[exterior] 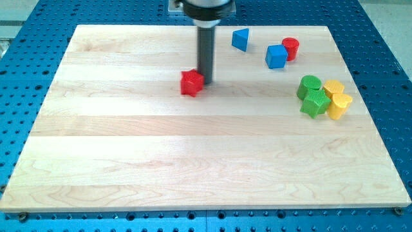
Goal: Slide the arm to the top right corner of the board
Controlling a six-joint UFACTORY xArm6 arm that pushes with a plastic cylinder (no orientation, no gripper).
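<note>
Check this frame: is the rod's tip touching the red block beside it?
Cannot tell. In the camera view my tip meets the right edge of the red block with no visible gap, but overlap could hide one.

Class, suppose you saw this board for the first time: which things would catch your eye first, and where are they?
The dark rod stands out first, coming down from the view's top, with my tip right beside the red star-shaped block on its right. Next comes the tight cluster at the view's right: two green blocks and two yellow blocks. Above them lie a blue cube touching a red cylinder.
</note>
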